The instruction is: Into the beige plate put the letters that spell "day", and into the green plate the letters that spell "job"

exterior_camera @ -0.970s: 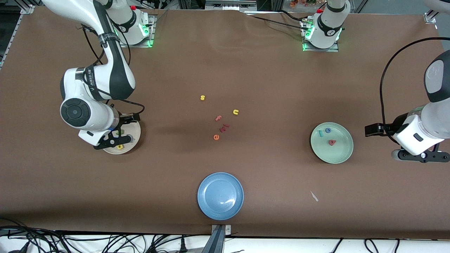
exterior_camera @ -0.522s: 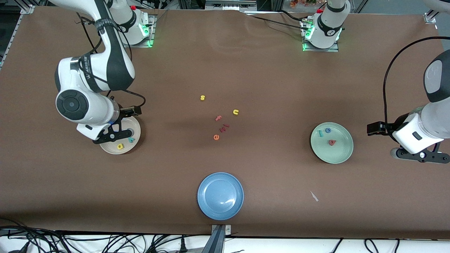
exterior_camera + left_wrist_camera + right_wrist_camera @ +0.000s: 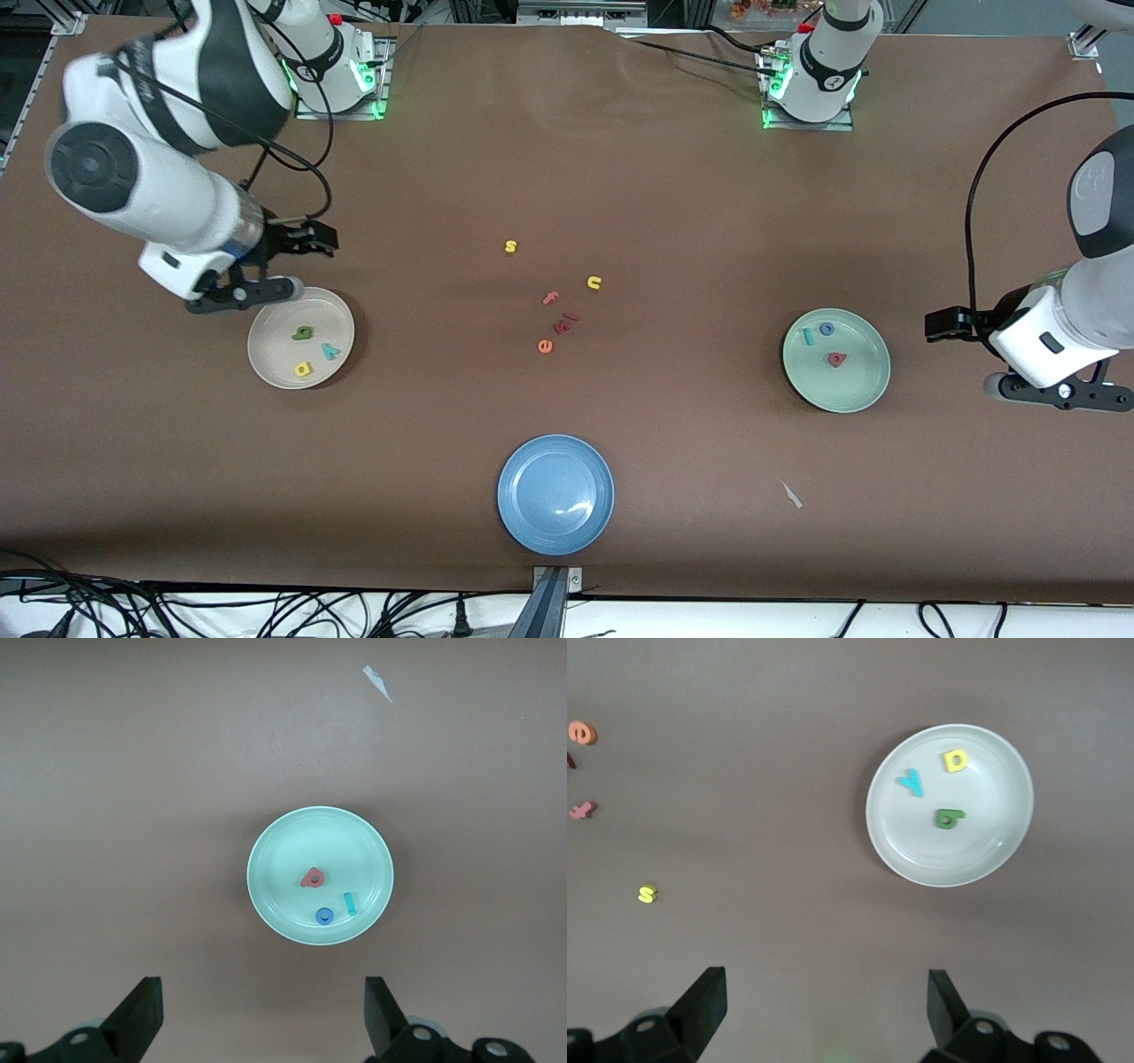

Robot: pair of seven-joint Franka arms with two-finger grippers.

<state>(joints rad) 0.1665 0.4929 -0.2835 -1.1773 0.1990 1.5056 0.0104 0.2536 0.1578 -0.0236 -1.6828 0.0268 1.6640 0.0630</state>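
The beige plate [image 3: 276, 353] lies toward the right arm's end of the table. It holds the dark green "d" [image 3: 303, 333], the teal "y" [image 3: 330, 351] and the yellow "a" [image 3: 303, 369]. My right gripper [image 3: 241, 293] hangs open and empty over the table just off that plate's rim [image 3: 966, 855]. The green plate [image 3: 864, 385] holds the teal "j" [image 3: 808, 336], the blue "o" [image 3: 827, 329] and the salmon-red "b" [image 3: 836, 359]. My left gripper [image 3: 1045, 390] waits open and empty beside it, over the table at the left arm's end; the left wrist view shows that plate [image 3: 275, 850] whole.
Loose letters lie mid-table: a yellow "s" [image 3: 510, 246], a yellow "n" [image 3: 594, 283], a salmon "f" [image 3: 550, 298], an orange "e" [image 3: 545, 346] and small dark red pieces [image 3: 565, 321]. A blue plate [image 3: 532, 470] sits near the front edge. A white scrap [image 3: 791, 494] lies nearby.
My right arm has lifted and drawn back off the beige plate toward its base, uncovering the "d". The left arm has barely shifted.
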